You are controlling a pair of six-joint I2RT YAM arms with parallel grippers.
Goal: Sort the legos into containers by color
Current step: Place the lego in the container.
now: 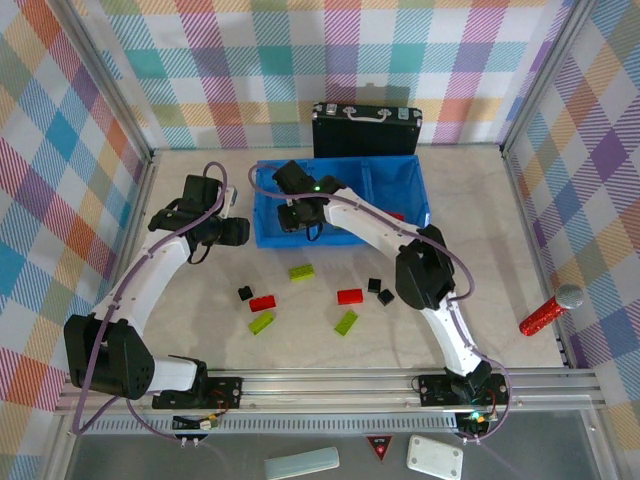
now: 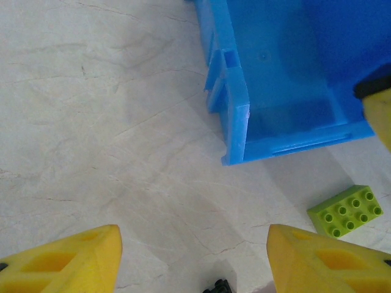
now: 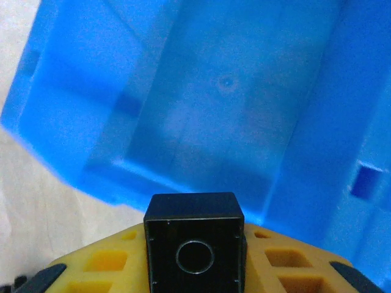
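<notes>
Step in hand: delivery of one black piece, by the look of it; the pick-up is done and the release is not.
Right claw (image 3: 195,265): closed on a small black cube-like plastic brick (image 3: 194,213), pinched between its yellow fingers above the left compartment of the blue rectangular plastic bin (image 1: 262,235); that compartment's floor looks bare.
Left claw (image 2: 195,259): fingers spread, nothing between them, hanging over the tabletop (image 1: 200,340) just beside the bin's near-left corner.
Bin: near the tabletop's far edge.
Left to sort: lime-green elongated bricks (image 1: 301,271), red elongated bricks (image 1: 263,303) and tiny black cubes (image 1: 245,293), scattered mid-tabletop between the bin and the near edge.
Next move: probably open the right fingers while the brick hangs inside the compartment walls, clear of the divider, then lift straight out.
</notes>
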